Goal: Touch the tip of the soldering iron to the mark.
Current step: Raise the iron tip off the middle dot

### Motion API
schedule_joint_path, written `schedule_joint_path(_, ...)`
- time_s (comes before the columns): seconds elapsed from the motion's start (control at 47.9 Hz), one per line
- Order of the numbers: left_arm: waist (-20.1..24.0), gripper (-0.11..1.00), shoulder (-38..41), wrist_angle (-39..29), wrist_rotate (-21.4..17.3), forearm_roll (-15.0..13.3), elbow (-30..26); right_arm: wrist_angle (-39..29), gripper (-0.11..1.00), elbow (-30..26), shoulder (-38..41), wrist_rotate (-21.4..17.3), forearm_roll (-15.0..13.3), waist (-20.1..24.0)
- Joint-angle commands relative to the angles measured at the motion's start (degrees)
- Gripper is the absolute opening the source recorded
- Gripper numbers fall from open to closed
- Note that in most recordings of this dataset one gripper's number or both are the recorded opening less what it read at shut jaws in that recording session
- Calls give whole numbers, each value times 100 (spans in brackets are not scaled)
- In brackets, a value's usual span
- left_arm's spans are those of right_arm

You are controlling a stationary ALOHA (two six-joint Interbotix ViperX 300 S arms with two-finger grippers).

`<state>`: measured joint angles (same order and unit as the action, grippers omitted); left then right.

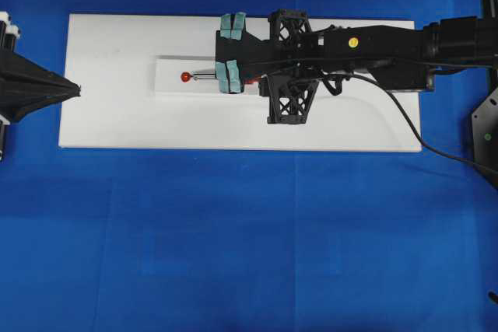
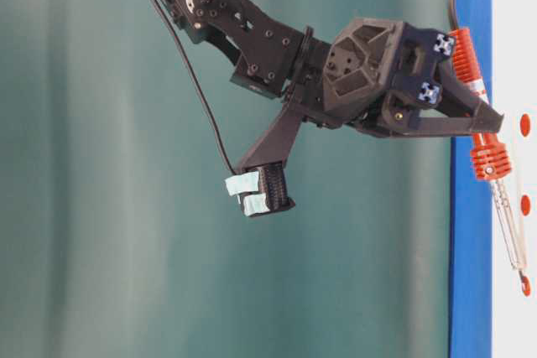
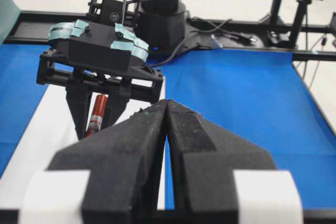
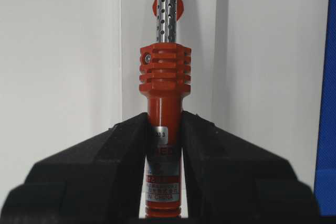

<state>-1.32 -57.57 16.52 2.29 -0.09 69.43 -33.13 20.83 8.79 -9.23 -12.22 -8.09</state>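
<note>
Blue cloth-covered table (image 1: pixel 233 254), bearing a flat white rectangular board (image 1: pixel 117 114). Right gripper (image 4: pixel 164 145), black jaws clamped on the orange-red soldering iron (image 4: pixel 164 108), holds it over the board, silver shaft reaching the red round mark (image 1: pixel 186 77). Left gripper (image 3: pixel 166 129), jaws pressed together, empty, at the board's left end.

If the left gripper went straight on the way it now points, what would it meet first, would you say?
Most likely the right gripper holding the soldering iron: in the left wrist view it stands ahead and somewhat to the left of the closed left gripper, over the white board. Depth is unclear, so heights might differ.
</note>
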Motion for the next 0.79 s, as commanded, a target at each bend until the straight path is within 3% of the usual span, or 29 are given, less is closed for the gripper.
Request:
schedule_joint_path(0.0, -9, 0, 26, 53, 0, 18, -88, 18, 6, -79, -88, 9, 0, 9)
schedule_joint_path(0.272, -9, 0, 26, 53, 9, 18, -79, -53, 6, -141, -193, 9, -18, 0)
schedule_joint_path(0.773, -9, 0, 0, 53, 9, 18, -88, -686, 6, -343, -1274, 18, -123, 9)
